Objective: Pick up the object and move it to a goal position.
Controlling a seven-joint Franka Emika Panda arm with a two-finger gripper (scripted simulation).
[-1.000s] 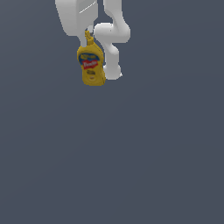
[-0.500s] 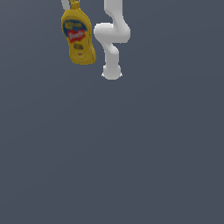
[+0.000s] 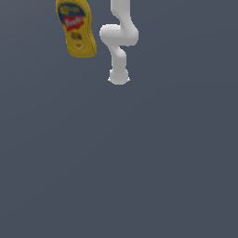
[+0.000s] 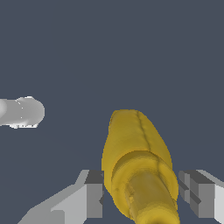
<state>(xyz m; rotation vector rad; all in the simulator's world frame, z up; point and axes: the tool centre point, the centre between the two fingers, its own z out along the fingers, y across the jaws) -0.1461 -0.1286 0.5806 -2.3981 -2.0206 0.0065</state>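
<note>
the grey worktop point(image 3: 139, 167) fills both views, flat and plain, and no goal marker shows on it anywhere. above it in the exterior view stands the white arm point(image 3: 118, 39), its base planted on the grey and its upper links running off the top edge, so the wrist is out of that view. the bottle point(image 3: 76, 29) hangs to the exterior view's left of the arm, well clear of the worktop, its flat base lowest and tilted a little toward the arm, its label facing the camera and its cap end cut off by the frame. in the wrist view the bottle point(image 4: 139, 168) lies straight out from the end effector point(image 4: 142, 194), cap end nearest the camera and base farthest, so its long axis runs along the approach line and down toward the grey. the two fingers point(image 4: 94, 197) sit on either side of the neck end, closed on the bottle as far as can be judged, though small dark gaps show beside the yellow and true contact is hard to confirm. the carry seems well under way; since the bottle hangs below the grip, any lowering toward a goal has to allow for the base meeting the worktop first.
</note>
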